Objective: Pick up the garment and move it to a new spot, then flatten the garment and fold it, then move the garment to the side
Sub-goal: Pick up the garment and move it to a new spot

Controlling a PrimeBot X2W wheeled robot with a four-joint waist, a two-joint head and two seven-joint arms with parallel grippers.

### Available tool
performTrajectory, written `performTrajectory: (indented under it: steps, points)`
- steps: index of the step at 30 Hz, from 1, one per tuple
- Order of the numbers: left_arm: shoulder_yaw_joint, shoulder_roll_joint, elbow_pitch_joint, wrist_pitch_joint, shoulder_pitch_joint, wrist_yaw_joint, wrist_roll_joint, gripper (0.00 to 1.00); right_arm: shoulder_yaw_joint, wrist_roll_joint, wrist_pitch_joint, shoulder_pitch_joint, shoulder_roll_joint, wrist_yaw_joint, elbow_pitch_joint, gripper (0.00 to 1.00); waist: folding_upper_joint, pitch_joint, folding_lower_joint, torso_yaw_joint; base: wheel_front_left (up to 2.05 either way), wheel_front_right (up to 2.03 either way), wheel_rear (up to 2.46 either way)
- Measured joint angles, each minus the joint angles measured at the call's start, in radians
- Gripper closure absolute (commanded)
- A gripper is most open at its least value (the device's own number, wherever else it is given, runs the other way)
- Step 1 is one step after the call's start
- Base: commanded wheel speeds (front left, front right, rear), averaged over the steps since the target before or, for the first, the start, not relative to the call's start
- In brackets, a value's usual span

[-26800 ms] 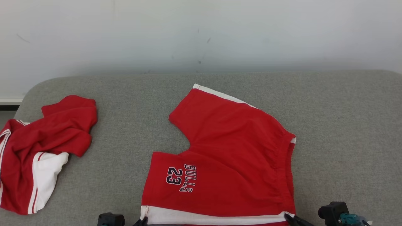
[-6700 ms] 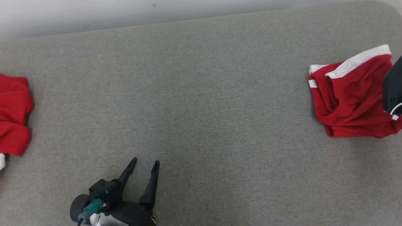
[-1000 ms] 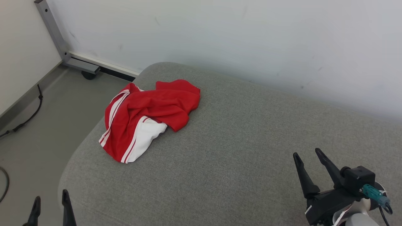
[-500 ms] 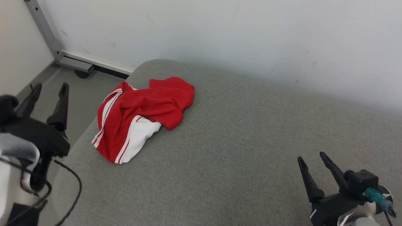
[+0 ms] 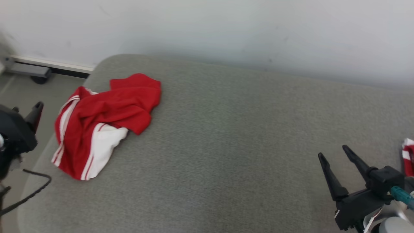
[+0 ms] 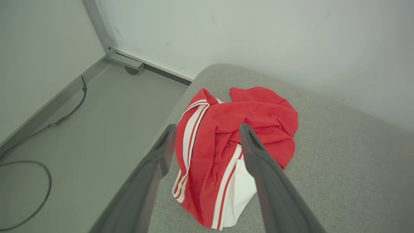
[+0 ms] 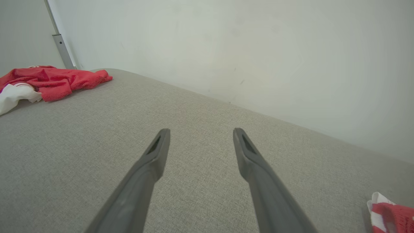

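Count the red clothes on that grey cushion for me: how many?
2. A crumpled red-and-white heap lies near the left end of the cushion. A second garment pokes in at the far right edge, mostly cut off; more may lie out of sight.

no legible text, numbers or logos; red garment (image 5: 106, 110) at the left end of the grey cushion (image 5: 226, 145) shows plain white stripes

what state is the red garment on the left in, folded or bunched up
Bunched up: the red garment lies in a loose creased heap, layers overlapping unevenly, white striped panel sticking out.
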Motion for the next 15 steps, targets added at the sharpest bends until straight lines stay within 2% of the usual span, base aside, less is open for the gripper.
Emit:
performTrajectory:
  steps: [5, 7, 15]
  points:
    - [-0.037, 0.048, 0.046, 0.071, -0.013, 0.0, -0.038, 0.0, -0.022, -0.016, 0.026, -0.012, -0.04, -0.009, -0.062, 0.0, 0.0, 0.045, 0.0, -0.062, 0.0, 0.0, 0.0]
    - [-0.043, 0.052, 0.056, 0.09, -0.035, 0.0, -0.071, 0.0, -0.035, -0.023, 0.035, -0.016, -0.057, -0.01, -0.087, 0.0, 0.0, 0.068, 0.0, -0.082, 0.0, 0.0, 0.0]
    - [-0.118, 0.057, 0.116, 0.188, -0.07, 0.0, -0.082, 0.0, -0.078, -0.026, 0.071, -0.017, -0.1, -0.026, -0.165, 0.0, 0.0, 0.159, 0.0001, -0.135, 0.0, 0.0, 0.0]
